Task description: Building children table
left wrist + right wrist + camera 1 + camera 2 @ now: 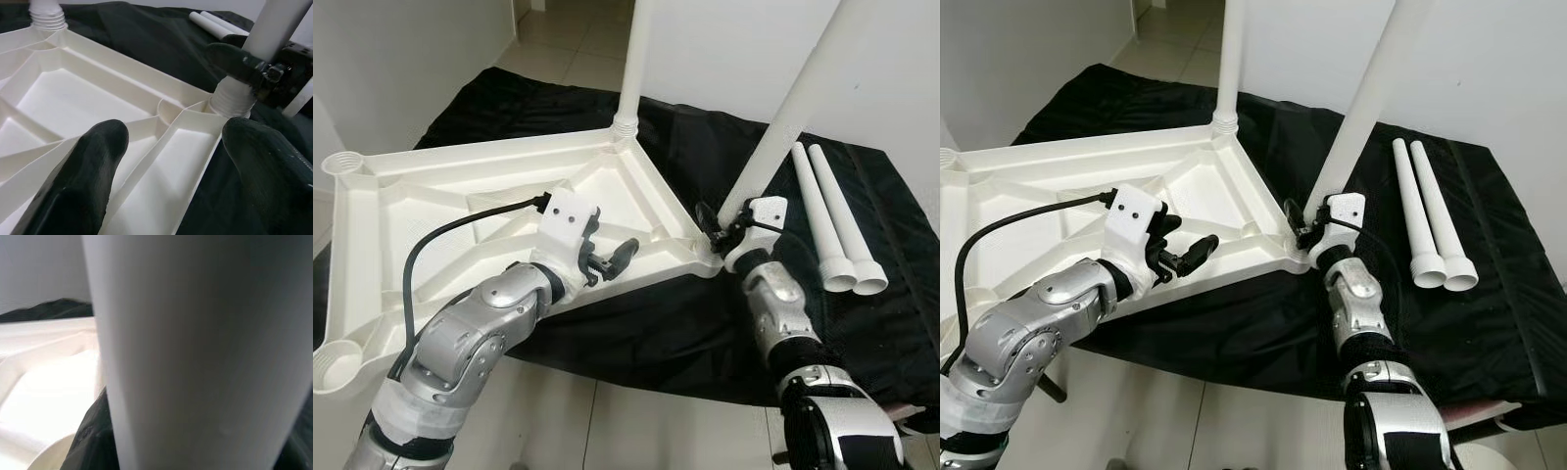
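Note:
A white plastic table top (460, 211) lies upside down on a black cloth. One white leg (633, 59) stands upright in its far corner socket. A second leg (783, 117) leans in the near right corner socket (232, 100). My right gripper (722, 229) is shut on this leg just above its threaded base, and the leg (195, 352) is close up in the right wrist view. My left gripper (610, 250) hovers open over the ribbed underside beside that corner, with its fingers (78, 186) spread and nothing between them.
Two loose white legs (832, 215) lie side by side on the black cloth (685, 333) to the right. Open sockets (342, 162) sit at the table top's left corners. A white wall rises behind, and tiled floor lies below the cloth's near edge.

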Motion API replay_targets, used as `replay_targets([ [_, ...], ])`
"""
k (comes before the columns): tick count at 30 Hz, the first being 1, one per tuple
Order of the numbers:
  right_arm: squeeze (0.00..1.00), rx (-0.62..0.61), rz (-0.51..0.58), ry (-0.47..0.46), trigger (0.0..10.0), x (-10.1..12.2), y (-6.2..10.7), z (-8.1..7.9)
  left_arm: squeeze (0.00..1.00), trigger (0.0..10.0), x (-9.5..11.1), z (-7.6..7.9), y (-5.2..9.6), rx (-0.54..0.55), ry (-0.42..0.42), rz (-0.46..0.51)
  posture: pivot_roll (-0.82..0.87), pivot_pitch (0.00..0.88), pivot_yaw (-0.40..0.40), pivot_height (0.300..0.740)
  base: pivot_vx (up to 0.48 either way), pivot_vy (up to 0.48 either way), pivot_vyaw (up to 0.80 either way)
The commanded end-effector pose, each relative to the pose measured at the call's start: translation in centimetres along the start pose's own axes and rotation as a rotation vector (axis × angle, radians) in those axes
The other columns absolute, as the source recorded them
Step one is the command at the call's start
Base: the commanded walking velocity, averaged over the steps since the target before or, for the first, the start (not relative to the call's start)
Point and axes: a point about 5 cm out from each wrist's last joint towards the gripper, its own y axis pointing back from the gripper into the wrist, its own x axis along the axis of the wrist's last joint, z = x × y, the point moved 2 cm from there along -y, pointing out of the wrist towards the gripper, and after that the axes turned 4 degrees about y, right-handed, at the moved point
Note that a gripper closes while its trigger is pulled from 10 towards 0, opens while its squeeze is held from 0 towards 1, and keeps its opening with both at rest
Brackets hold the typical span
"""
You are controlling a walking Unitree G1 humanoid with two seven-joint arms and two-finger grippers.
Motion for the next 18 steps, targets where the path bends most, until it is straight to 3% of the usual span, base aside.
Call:
replay_targets([
  [1,0.00,-0.050,-0.269,-0.050,10.0,-6.3,3.1,-1.7,0.00,10.0,-0.1,0.7,0.1,-0.069,-0.002,-0.003,0.11,0.125,-0.102,0.740,0.000,0.000,0.00],
  [6,0.00,-0.136,-0.245,-0.044,10.0,-5.9,2.9,-2.2,0.00,10.0,-0.1,0.7,0.0,-0.069,0.000,0.000,0.11,0.119,-0.108,0.740,0.000,0.000,0.00],
  [9,0.00,-0.315,-0.213,-0.068,10.0,-4.8,2.8,-4.4,0.00,10.0,-0.2,0.8,-0.1,-0.069,0.007,0.004,0.10,0.107,-0.120,0.740,0.000,0.000,0.00],
  [13,0.00,-0.280,-0.216,-0.061,10.0,-4.7,2.6,-5.7,0.00,10.0,-0.3,0.8,-0.2,-0.068,0.009,0.004,0.10,0.105,-0.122,0.740,0.000,0.000,0.00],
  [18,0.00,-0.217,-0.147,-0.096,10.0,-3.7,2.3,-5.3,0.00,10.0,-0.4,1.1,-0.3,-0.082,0.012,0.006,0.10,0.094,-0.123,0.740,0.000,0.000,0.00],
])
